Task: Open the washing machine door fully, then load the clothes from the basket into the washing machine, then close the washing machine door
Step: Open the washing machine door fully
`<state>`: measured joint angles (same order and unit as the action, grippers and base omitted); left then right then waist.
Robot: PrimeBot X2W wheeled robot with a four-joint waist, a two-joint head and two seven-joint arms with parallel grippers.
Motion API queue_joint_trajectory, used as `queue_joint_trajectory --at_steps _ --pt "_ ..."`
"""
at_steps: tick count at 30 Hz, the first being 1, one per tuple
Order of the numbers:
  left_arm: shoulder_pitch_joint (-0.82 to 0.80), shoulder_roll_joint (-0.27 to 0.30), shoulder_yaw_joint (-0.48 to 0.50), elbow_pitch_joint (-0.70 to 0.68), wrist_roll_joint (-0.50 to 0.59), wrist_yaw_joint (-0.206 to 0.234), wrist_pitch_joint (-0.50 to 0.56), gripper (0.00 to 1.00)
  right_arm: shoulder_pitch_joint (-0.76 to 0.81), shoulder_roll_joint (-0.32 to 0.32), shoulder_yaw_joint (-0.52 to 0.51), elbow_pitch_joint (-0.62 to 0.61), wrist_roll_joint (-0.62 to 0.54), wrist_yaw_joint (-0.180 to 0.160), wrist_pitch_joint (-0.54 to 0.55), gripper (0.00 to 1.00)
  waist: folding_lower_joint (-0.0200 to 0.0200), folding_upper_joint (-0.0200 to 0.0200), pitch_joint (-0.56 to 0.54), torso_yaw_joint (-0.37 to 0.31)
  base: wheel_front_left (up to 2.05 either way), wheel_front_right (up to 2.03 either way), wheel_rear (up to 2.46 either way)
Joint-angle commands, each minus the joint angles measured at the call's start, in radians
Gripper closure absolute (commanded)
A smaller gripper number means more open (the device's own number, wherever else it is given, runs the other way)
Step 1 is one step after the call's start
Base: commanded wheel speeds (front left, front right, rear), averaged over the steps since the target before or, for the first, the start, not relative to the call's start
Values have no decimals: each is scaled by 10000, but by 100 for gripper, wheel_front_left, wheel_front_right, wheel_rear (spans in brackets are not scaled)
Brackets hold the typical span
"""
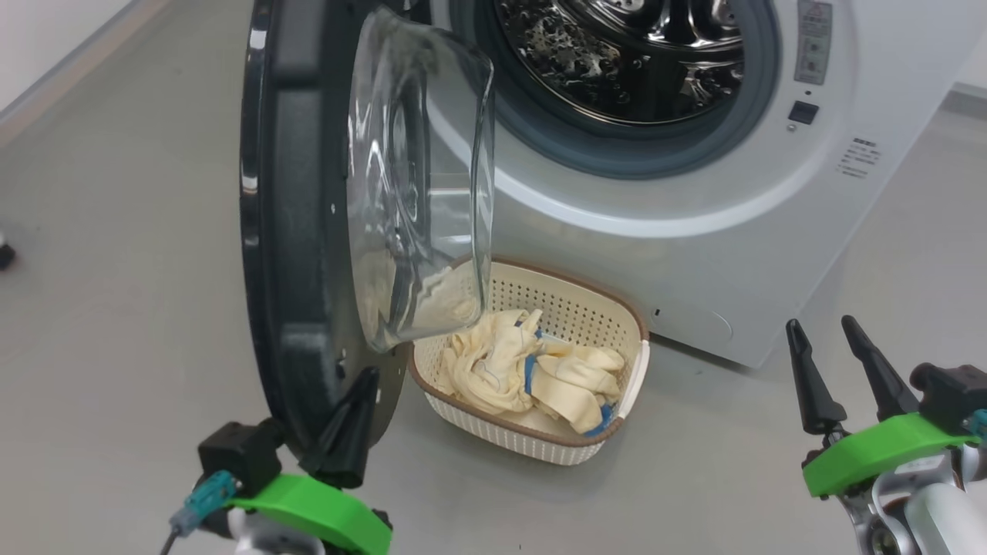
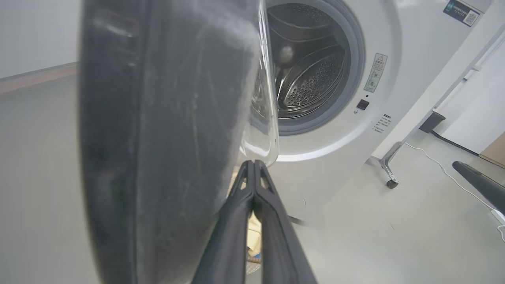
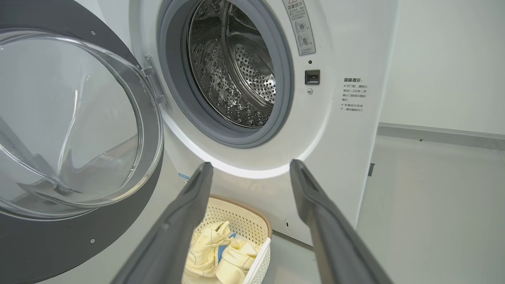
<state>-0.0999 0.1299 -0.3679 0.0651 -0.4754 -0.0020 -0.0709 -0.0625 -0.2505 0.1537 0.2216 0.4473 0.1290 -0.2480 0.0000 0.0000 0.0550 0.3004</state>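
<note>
Nosing washing machine door with left gripper, jaws clenched empty; right gripper jaws released. Could skid off rim, leaving basket overhung.

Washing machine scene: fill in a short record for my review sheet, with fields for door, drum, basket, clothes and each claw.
door: open, swung out from the washing machine front
drum: no clothes visible inside
basket: on the floor before the machine, beside the door
clothes: heaped in the basket, cream with blue
left claw: shut, at the door's lower inner side
right claw: open, holding nothing, away from the basket
</note>
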Motion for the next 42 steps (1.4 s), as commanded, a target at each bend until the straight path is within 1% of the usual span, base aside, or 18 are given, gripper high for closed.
queue_joint_trajectory --at_steps 1,8,13,18,28,37,42 --pt "-312 259 608 -330 -59 126 -126 100 -51 -268 132 -344 -121 17 -137 0 0 0 -25 145 0 0 0" --pt "-363 619 1107 -294 -164 277 -271 100 -52 -273 146 -388 -186 17 -138 0 0 0 22 471 0 0 0" --pt "-602 912 1435 -31 -223 262 -421 100 -57 -271 117 -419 -225 17 -138 0 0 0 94 637 0 0 0" --pt "-935 1127 1718 518 -316 207 -614 100 -93 -313 155 -415 -235 17 -138 0 0 0 169 743 0 0 0" --pt "-1700 1268 2061 1556 -449 97 -1137 100 -277 -452 215 -447 -258 17 -138 0 0 0 469 839 0 0 0" --pt "-2596 1444 2540 2692 -480 48 -1655 100 -501 -637 279 -505 -281 17 -138 0 0 0 860 827 0 0 0" --pt "-3111 1537 2839 3380 -448 -59 -1826 100 -617 -721 306 -526 -304 17 -138 0 0 0 1074 798 0 0 0"
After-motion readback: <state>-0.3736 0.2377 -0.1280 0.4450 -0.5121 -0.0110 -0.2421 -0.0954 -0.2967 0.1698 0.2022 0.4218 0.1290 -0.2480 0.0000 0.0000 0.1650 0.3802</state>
